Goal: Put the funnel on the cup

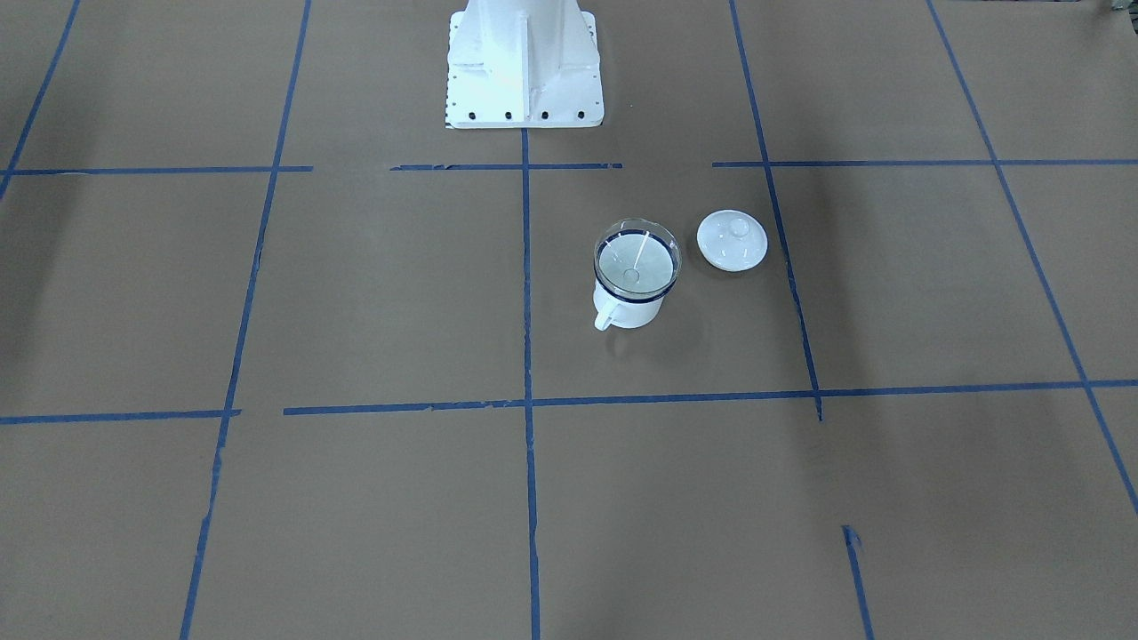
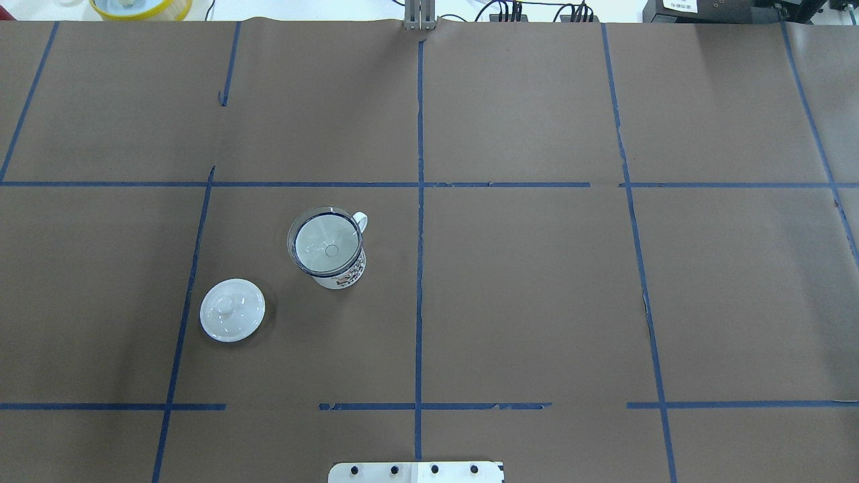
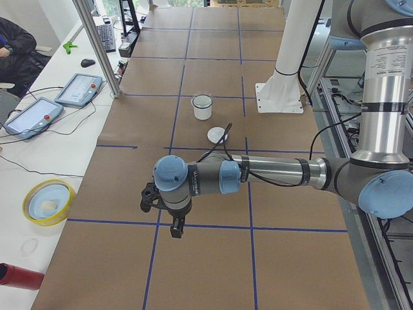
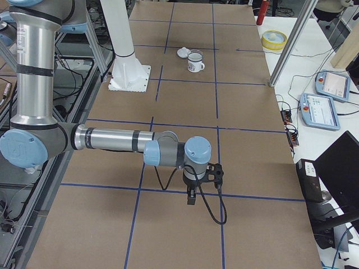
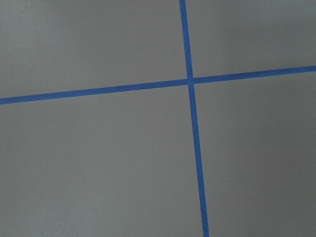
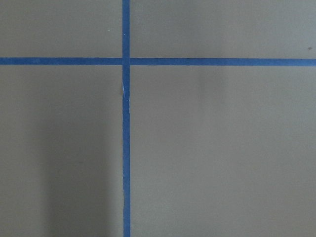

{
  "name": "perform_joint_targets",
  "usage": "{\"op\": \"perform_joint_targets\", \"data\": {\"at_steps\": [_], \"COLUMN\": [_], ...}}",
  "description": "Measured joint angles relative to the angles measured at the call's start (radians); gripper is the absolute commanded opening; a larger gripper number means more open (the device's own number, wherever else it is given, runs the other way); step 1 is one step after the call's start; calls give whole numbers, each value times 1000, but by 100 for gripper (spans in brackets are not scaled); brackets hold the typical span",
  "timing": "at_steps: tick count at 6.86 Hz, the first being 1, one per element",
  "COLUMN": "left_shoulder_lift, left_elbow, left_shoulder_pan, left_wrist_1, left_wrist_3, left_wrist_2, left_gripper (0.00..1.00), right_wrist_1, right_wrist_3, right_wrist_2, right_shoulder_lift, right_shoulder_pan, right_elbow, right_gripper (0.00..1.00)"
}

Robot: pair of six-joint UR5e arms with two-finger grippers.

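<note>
Across the table from the robot, the front-facing view shows the clear funnel (image 1: 637, 258) seated in the mouth of the white enamel mug (image 1: 629, 313). Its wide cone rests on the dark blue rim and its spout points down inside. By my reading the task's goal is met. A white knobbed lid (image 1: 732, 240) lies just beside the mug at 2 o'clock, not touching it. The mug's handle points to 7 o'clock. The white robot base (image 1: 524, 67) stands well apart at 11 o'clock.

From overhead, the funnel looks centred on the mug and roughly level. The lid is at 8 o'clock of the mug and the handle at 1 o'clock. Bare brown paper on the table (image 2: 537, 302), crossed by blue tape lines (image 2: 419, 268), surrounds the pair, and every table edge is well apart.

From the left end, the left gripper (image 3: 175, 232) hangs high over the paper, far from the mug. I cannot tell how far its fingers are parted; nothing visible is in them.

From the right end, the right gripper (image 4: 191, 199) hangs likewise at the opposite end. Its opening cannot be judged either.

Both wrist cameras show only paper and crossing tape, with no fingers or objects.
</note>
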Motion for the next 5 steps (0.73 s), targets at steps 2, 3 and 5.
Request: {"op": "perform_joint_targets", "data": {"at_steps": [2, 3, 5], "left_shoulder_lift": [4, 4, 4], "left_elbow": [3, -4, -12], "left_shoulder_pan": [0, 0, -1], "left_wrist_1": [-1, -2, -2], "left_wrist_3": [2, 1, 0], "left_wrist_2": [-3, -4, -4], "left_gripper": [100, 100, 100], "right_wrist_1": [0, 0, 0], "right_wrist_3": [0, 0, 0], "right_wrist_2": [0, 0, 0], "right_shoulder_lift": [0, 0, 0], "right_shoulder_pan": [0, 0, 0], "right_elbow": [0, 0, 0], "right_gripper": [100, 100, 100]}}
